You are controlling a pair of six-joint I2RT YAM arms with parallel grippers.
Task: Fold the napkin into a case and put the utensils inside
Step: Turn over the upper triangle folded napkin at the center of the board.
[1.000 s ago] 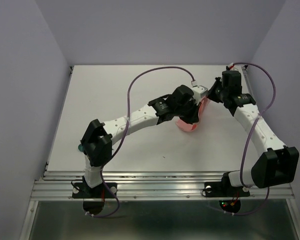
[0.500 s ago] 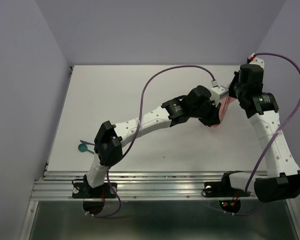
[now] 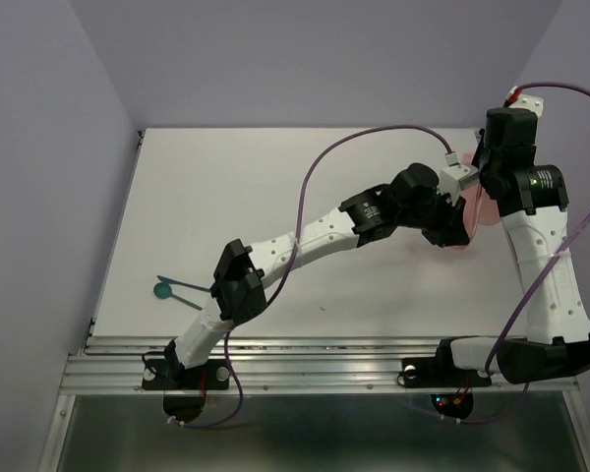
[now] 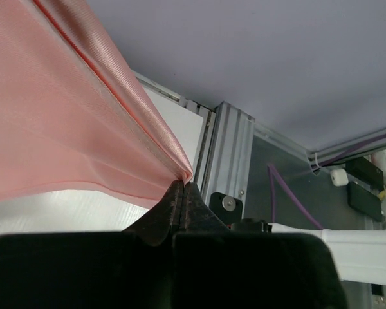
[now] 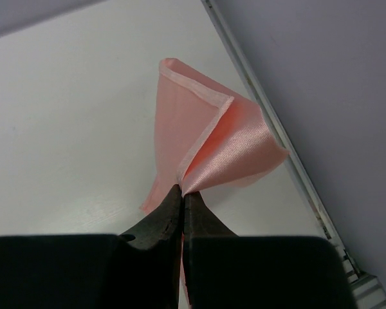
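Here the napkin point(image 3: 475, 211) is held between the two arms over the far right side of the table point(image 3: 226, 187). The left gripper point(image 4: 182, 191) has its fingers pressed tight on a corner of the pink cloth, and the right gripper point(image 5: 183, 193) is likewise clamped on a folded, hemmed edge. The teal utensils point(image 3: 177, 288) lie close together, near the table's left front edge.

Bright, even light; soft shadows, sharp focus
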